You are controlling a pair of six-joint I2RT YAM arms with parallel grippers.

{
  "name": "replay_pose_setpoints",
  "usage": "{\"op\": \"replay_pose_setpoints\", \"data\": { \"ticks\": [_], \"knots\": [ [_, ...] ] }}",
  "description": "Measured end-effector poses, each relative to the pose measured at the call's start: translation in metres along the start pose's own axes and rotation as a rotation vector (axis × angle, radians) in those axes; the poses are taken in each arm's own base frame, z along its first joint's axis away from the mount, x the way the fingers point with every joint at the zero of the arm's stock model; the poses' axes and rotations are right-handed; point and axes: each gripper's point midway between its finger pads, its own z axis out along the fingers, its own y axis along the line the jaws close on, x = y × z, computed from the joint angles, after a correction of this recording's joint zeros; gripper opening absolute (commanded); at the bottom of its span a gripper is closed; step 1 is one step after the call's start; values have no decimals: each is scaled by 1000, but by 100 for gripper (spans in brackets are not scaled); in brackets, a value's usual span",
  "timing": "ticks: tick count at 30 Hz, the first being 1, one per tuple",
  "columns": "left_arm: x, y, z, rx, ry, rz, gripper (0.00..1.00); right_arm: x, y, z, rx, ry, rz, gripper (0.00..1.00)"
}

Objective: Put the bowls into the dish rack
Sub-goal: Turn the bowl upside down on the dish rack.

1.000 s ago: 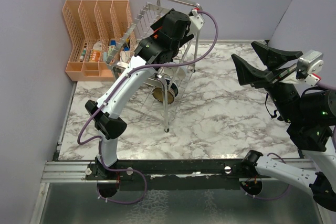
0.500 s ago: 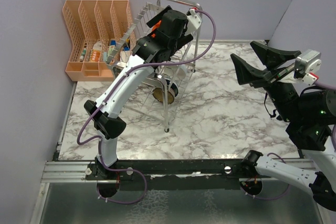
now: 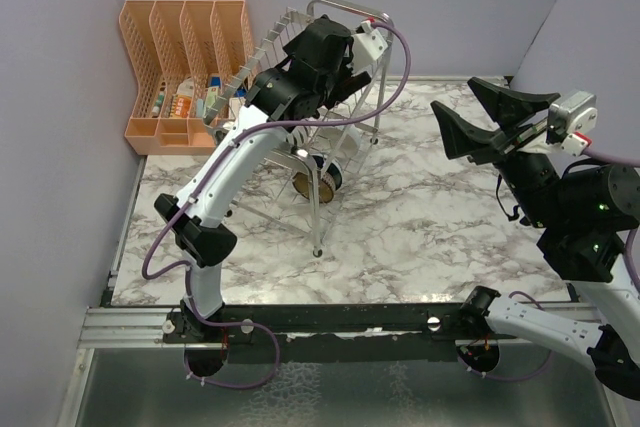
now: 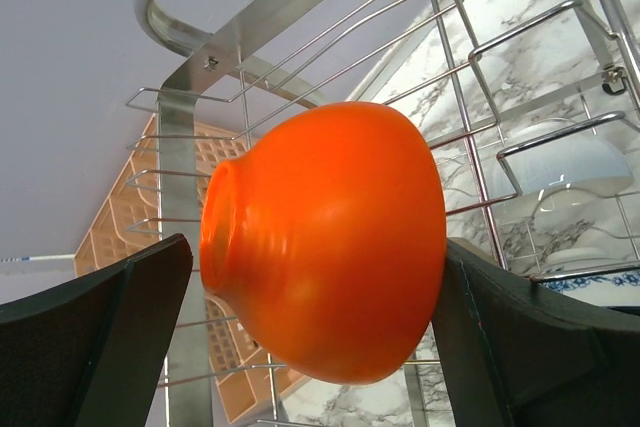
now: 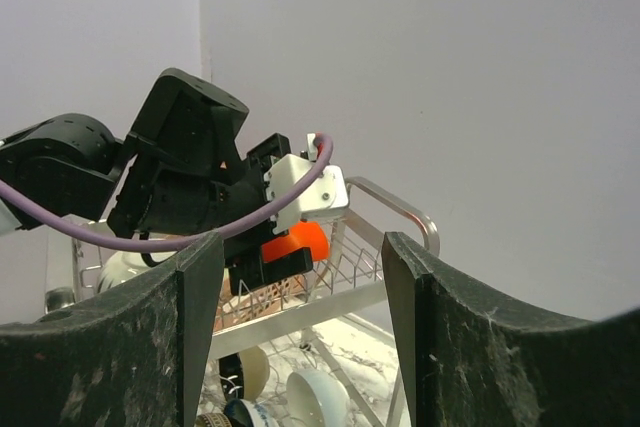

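The red-orange bowl lies on its side among the upper-tier wires of the steel dish rack. My left gripper stands open around it, with a visible gap at the left finger. In the top view the left gripper hides that bowl. On the lower tier sit a white bowl, a beige bowl, a blue-patterned bowl and a dark brown bowl. My right gripper hangs open and empty in the air to the right of the rack.
A peach plastic organiser with small items stands left of the rack against the back wall. Purple walls close in the left, back and right sides. The marble tabletop spreads between the rack and my right arm.
My left gripper's jaws have opened away from the red-orange bowl, which stays in the upper tier. The left wrist has shifted slightly. The right arm has drifted a little to the left.
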Motion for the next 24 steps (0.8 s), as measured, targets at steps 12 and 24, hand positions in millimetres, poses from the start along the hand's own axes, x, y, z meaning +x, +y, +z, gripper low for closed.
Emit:
{"op": "replay_pose_setpoints", "data": {
  "ticks": [12,24],
  "knots": [
    [-8,-5,-14,55,-61,-30,99,6,2,5,-2,11,-1,63],
    [-26,-12,-31,142,-147,-52,99,4,2,4,-2,7,0,63]
  ]
}}
